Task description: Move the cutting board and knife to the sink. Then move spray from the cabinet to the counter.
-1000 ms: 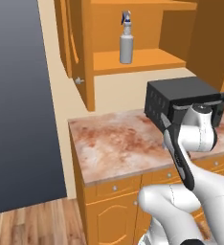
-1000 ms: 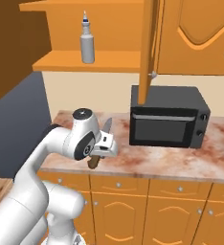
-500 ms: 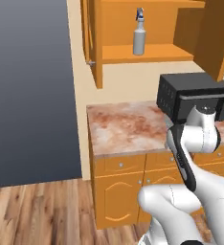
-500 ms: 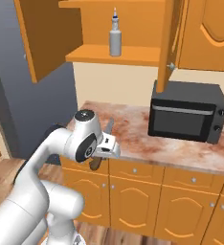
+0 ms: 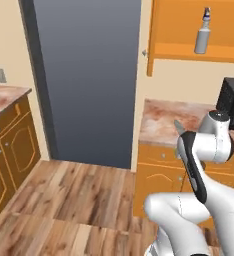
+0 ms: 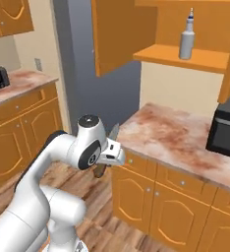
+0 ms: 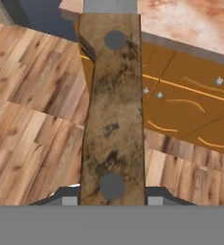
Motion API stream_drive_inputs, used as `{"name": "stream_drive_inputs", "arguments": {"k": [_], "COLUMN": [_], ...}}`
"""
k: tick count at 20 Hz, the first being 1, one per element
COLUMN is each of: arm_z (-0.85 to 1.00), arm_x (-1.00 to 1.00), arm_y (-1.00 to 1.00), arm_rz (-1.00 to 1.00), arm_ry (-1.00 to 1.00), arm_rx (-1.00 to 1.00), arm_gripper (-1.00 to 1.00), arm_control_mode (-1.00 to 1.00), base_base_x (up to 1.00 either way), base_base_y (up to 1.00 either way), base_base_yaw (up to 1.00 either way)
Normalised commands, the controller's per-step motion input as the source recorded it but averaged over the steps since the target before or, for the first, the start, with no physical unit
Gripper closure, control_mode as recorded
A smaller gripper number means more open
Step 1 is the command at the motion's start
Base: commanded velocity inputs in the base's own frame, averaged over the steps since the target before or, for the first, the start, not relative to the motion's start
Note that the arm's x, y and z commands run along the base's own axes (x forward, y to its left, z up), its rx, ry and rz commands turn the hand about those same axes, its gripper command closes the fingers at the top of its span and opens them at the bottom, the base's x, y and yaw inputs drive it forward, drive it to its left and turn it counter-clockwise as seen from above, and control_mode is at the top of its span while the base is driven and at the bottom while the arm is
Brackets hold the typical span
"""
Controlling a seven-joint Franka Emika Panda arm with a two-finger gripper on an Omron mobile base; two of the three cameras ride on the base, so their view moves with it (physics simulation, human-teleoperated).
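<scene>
Gripper [image 6: 106, 158] clamped on the knife [image 7: 113, 110] by its wooden handle, long axis running straight out from the fingers, blade tip raised just off the counter [image 6: 178, 140] edge, spray [image 6: 186, 39] on the cabinet [image 6: 195, 56] shelf above that counter.

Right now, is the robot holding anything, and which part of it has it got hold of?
Yes: the knife. The fingers grip it by the brown wooden handle, near the butt end, with the grey blade pointing away from the hand toward the counter.
</scene>
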Motion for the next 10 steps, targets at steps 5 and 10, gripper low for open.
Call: {"name": "stream_drive_inputs", "arguments": {"k": [5,10], "arm_z": [0.00,0.00], "arm_x": [0.00,0.00], "arm_y": [0.00,0.00], "arm_rz": [0.00,0.00], "arm_ry": [0.00,0.00], "arm_rx": [0.00,0.00], "arm_gripper": [1.00,1.00], "arm_control_mode": [1.00,1.00], "base_base_x": [-0.43,-0.29], "base_base_y": [0.08,0.17], "base_base_yaw": [0.66,0.69]}}
